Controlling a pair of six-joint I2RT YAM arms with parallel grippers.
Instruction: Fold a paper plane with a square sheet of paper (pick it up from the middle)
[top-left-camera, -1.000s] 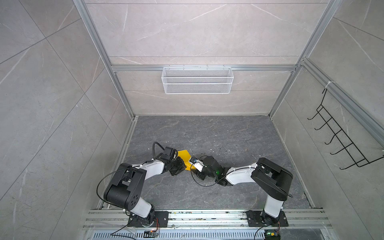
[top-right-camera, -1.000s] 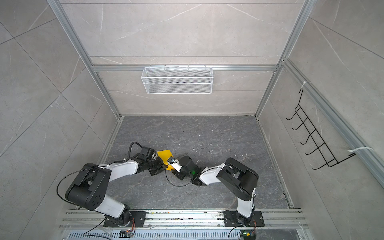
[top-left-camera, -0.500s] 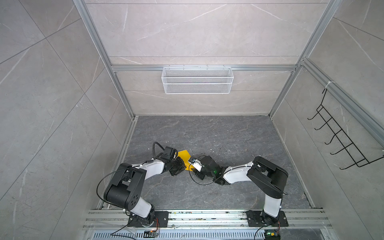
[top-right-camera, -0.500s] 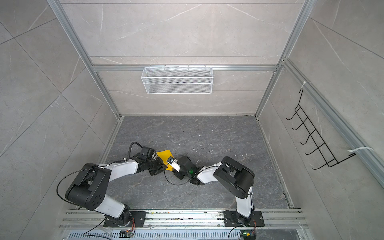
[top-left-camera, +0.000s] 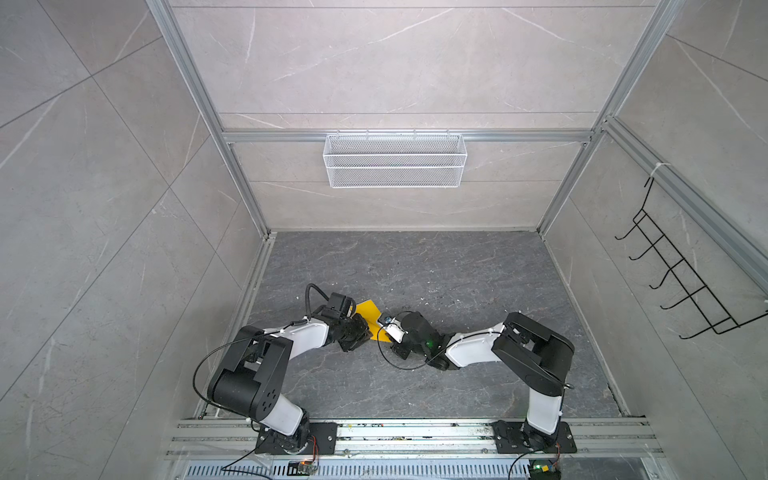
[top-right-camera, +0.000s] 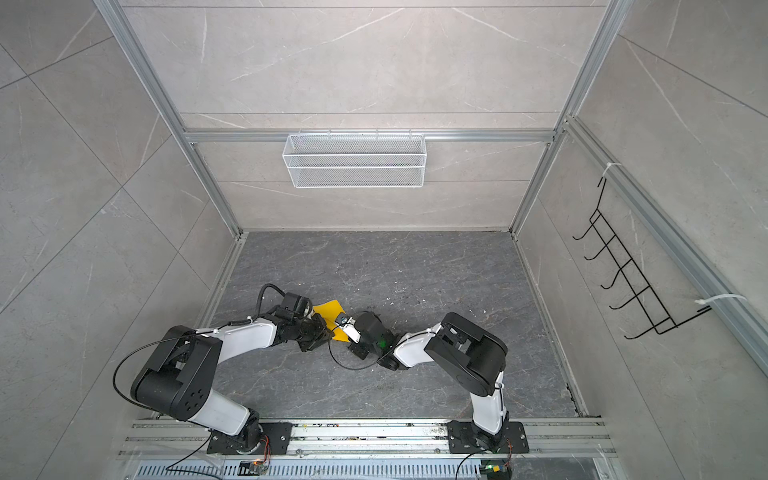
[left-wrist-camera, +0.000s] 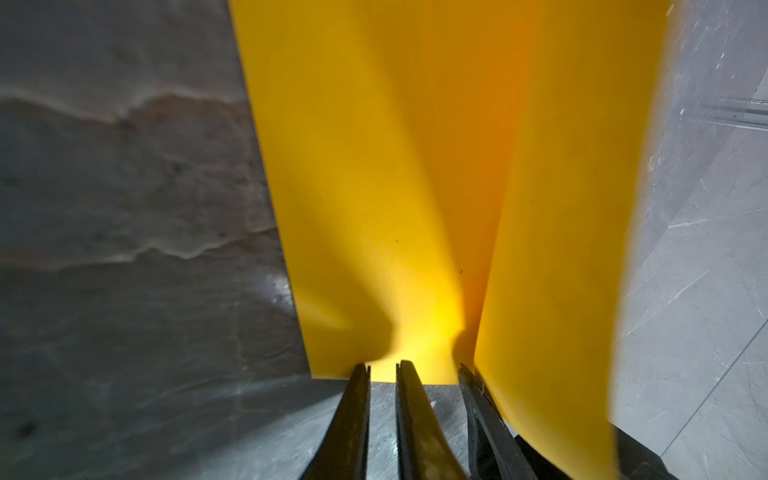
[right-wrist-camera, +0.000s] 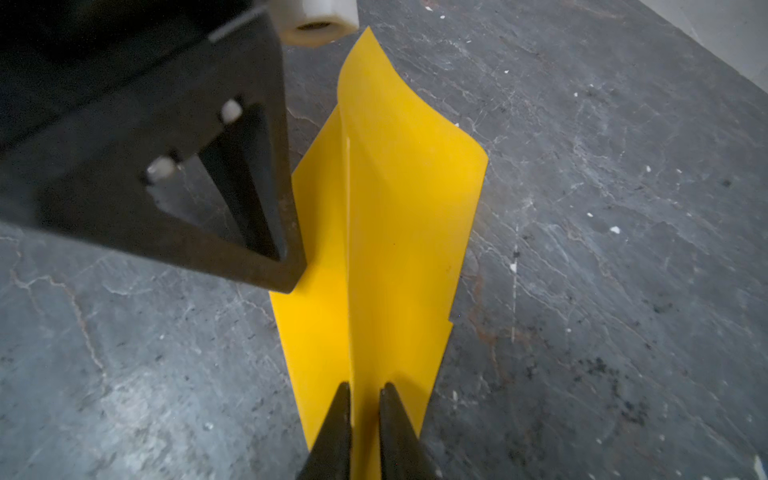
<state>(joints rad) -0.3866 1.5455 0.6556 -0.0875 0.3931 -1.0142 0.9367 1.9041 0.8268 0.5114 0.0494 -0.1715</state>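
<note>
The square sheet of paper (top-left-camera: 370, 313) (top-right-camera: 330, 311) is bright yellow and lies on the grey floor between my two grippers. Its left part lies flat (left-wrist-camera: 353, 187) and a long fold stands up along it (right-wrist-camera: 399, 228). My right gripper (right-wrist-camera: 365, 388) (top-left-camera: 380, 328) (top-right-camera: 343, 330) is shut on that raised fold at the sheet's near end. My left gripper (left-wrist-camera: 383, 368) (top-left-camera: 369, 332) (top-right-camera: 329, 332) (right-wrist-camera: 293, 284) is shut with nothing between its fingers, and its tips rest on the flat edge of the sheet. A paper plane is not in view.
A white wire basket (top-left-camera: 395, 166) hangs on the back wall. A black hook rack (top-left-camera: 685, 282) hangs on the right wall. Aluminium rails (top-left-camera: 415, 436) carry both arm bases along the front edge. Small white crumbs (right-wrist-camera: 614, 229) dot the floor.
My right gripper has closed on the raised fold of the sheet. Its elbow has shifted a little. The left arm and the sheet have stayed where they were.
</note>
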